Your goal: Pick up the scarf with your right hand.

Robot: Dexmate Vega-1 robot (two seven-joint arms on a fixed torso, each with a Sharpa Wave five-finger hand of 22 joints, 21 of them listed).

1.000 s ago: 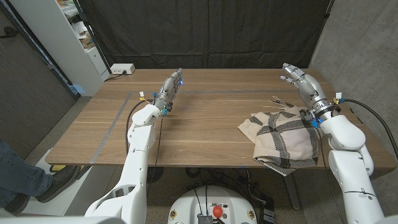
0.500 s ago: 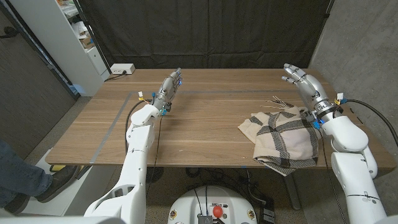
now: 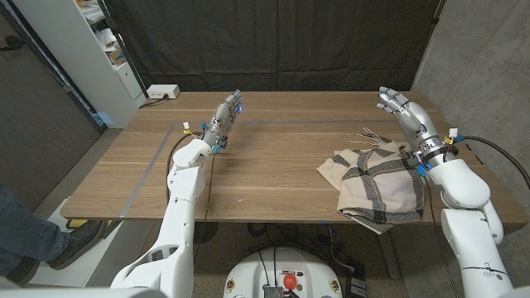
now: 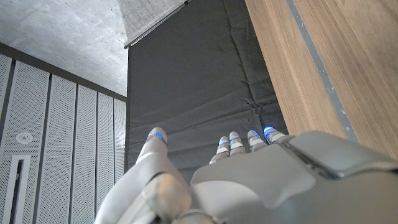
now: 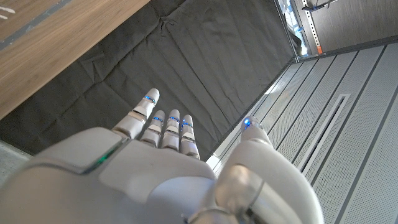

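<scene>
The scarf [image 3: 375, 185], beige with dark plaid stripes, lies crumpled on the wooden table [image 3: 273, 165] near its front right corner, with part of it hanging over the front edge and a thin fringe spreading toward the back. The right hand [image 3: 403, 114] is raised above the table behind the scarf, apart from it, its fingers [image 5: 163, 127] stretched out and slightly spread, grasping nothing. The forearm behind it passes just beside the scarf's right edge. The left hand [image 3: 225, 117] stands over the left half of the table, well apart from the scarf, fingers [image 4: 239, 143] straight and close together, also released and empty. A strip of grey tape [image 3: 147, 174] marks the tabletop on the left side. Behind the table hangs a black curtain [image 3: 273, 45], and a white power strip [image 3: 162, 92] sits by the far left corner.
</scene>
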